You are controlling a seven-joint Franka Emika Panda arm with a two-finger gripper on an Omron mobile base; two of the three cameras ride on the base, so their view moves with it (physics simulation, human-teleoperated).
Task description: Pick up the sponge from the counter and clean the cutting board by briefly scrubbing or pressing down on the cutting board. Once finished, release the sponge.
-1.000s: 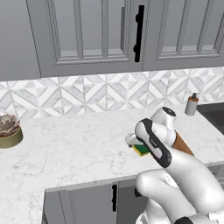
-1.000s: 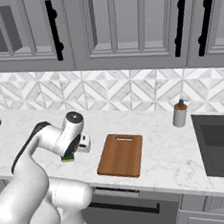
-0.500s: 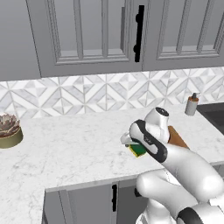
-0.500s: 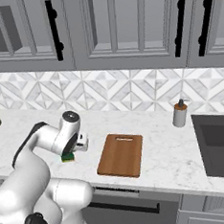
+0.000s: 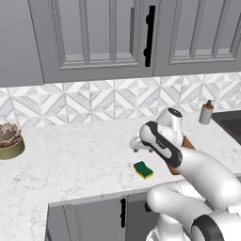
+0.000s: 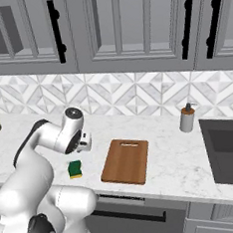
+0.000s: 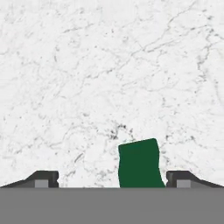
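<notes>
One sponge (image 5: 143,170) lies free on the white marble counter (image 5: 70,164), with the claw (image 7: 111,178) spread wide above it.

Nearest, grey cabinet fronts sit under the counter's front edge. The sponge rests green side up near that edge, just left of the single reddish-brown cutting board (image 6: 125,161), apart from it and touching neither finger; its long axis runs roughly front to back, slightly skewed. Farther back stand one soap dispenser (image 6: 187,118) beside the dark sink (image 6: 225,151) and one potted succulent (image 5: 9,140) far left, then patterned tile backsplash and grey wall cabinets with black handles.
</notes>
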